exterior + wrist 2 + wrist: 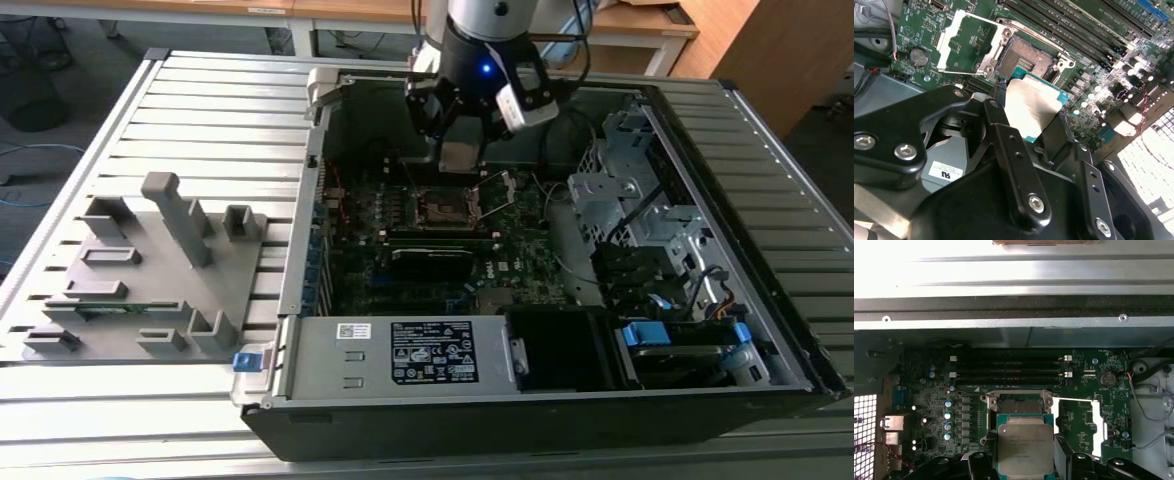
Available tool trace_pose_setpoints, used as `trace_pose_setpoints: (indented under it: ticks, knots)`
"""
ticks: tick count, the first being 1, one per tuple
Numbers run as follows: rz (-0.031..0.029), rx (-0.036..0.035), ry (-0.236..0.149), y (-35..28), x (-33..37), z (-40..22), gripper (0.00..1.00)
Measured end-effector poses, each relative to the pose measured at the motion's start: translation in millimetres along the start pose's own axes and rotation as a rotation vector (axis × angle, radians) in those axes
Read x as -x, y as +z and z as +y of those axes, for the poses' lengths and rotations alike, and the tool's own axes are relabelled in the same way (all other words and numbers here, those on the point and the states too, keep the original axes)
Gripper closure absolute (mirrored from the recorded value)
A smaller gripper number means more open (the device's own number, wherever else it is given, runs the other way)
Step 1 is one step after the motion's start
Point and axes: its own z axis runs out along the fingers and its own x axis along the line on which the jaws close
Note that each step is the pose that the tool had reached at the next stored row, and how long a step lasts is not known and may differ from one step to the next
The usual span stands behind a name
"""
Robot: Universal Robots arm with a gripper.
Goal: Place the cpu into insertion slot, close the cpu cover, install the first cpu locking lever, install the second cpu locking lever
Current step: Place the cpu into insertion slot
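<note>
- Jaws clamp the cpu [1025, 449] by opposite edges, with its edges parallel to the insertion slot [1018, 404].
- Near-square; dull silver top, green rim.

the arm [483, 40] hangs at the exterior view's upper centre, gripper [457, 158] pointing down, fingers [1004, 140] clamped on the cpu [1025, 448].

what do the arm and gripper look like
The arm is a silver-grey tube ending in a black wrist with a small blue light and a pale block attached. The gripper is black, with jointed link fingers and silver hex bolts.
</note>
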Motion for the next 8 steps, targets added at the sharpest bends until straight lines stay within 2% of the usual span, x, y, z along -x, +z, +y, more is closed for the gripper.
trace_pose_setpoints:
  ticks: [8]
  knots:
    - [0.0, -0.0001, 0.0, 2.6, 0.0, -0.2, 0.46]
